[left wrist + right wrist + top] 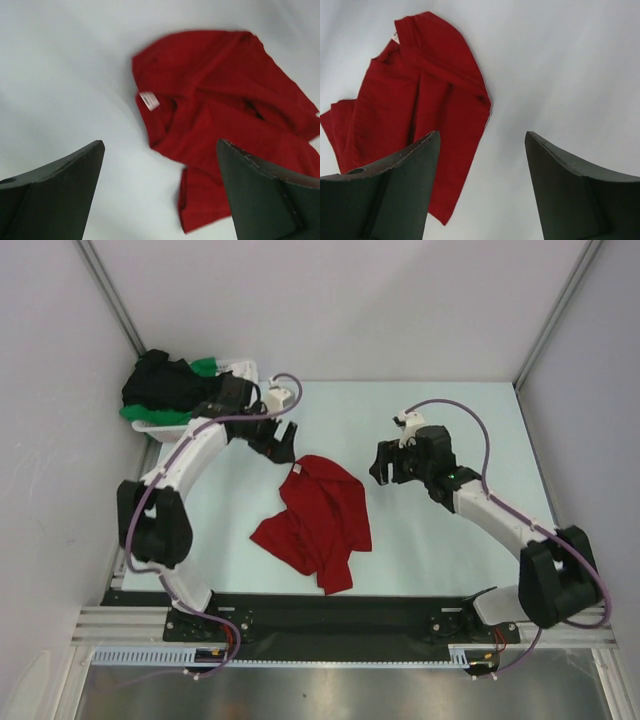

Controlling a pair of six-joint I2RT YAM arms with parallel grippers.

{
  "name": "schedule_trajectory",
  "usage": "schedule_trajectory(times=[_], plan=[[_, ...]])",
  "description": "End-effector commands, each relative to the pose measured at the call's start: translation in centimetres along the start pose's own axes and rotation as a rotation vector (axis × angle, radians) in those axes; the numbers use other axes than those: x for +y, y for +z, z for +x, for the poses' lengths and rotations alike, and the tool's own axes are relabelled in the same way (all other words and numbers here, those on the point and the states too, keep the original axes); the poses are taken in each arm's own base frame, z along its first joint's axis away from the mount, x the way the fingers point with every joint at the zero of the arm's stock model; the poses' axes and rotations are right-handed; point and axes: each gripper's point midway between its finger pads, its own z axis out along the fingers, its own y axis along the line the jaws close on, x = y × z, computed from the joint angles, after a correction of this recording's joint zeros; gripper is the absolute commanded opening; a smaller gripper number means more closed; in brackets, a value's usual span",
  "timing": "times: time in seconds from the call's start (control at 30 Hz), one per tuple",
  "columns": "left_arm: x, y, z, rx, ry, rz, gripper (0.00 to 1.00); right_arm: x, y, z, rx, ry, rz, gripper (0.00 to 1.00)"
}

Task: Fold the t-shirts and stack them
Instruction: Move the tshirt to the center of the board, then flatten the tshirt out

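Note:
A bright red t-shirt [318, 520] lies crumpled on the pale table, mid-left. Its pale neck label [149, 100] shows in the left wrist view, and the shirt also shows in the right wrist view [420, 95]. A black t-shirt [165, 383] and a green one [204, 367] sit piled in the white basket [160, 425] at the far left. My left gripper [283, 445] is open and empty, just beyond the red shirt's far corner. My right gripper [385, 468] is open and empty, hovering to the right of the shirt.
Grey walls with metal posts close in the table at the left, back and right. Bare table [450, 550] lies to the right of the red shirt. The arm bases stand on the black rail [330, 615] at the near edge.

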Motion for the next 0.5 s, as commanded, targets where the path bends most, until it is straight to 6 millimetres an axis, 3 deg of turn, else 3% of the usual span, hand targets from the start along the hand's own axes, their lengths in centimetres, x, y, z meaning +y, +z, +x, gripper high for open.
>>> schedule_trajectory(times=[0.0,0.03,0.07,0.13,0.17,0.2,0.3,0.47], plan=[[-2.7,-1.0,3.5,0.022,0.003,-0.013,0.99,1.3,2.5,-2.2,-0.004,-0.01,-0.062,0.75],[-2.9,-0.1,6.2,0.081,-0.018,-0.016,0.99,0.9,4.0,-0.6,0.057,-0.04,-0.06,0.75],[-2.9,0.4,7.3,0.107,-0.022,-0.012,0.97,1.4,5.0,-1.2,0.064,-0.064,-0.095,0.74],[-2.4,1.4,8.4,0.132,-0.051,-0.028,0.97,1.9,6.4,-0.3,0.119,-0.101,-0.13,0.71],[-2.0,1.9,8.4,0.128,-0.053,-0.039,0.96,2.0,7.9,1.7,0.186,-0.153,-0.175,0.7],[-1.7,2.9,9.0,0.146,-0.08,-0.042,0.95,2.8,8.4,1.4,0.214,-0.188,-0.194,0.68],[-0.9,4.4,8.2,0.124,-0.094,-0.04,0.91,3.0,10.3,2.7,0.285,-0.293,-0.211,0.69],[0.6,6.8,8.1,0.129,-0.107,-0.055,0.81,4.1,12.0,4.4,0.313,-0.337,-0.258,0.7]])
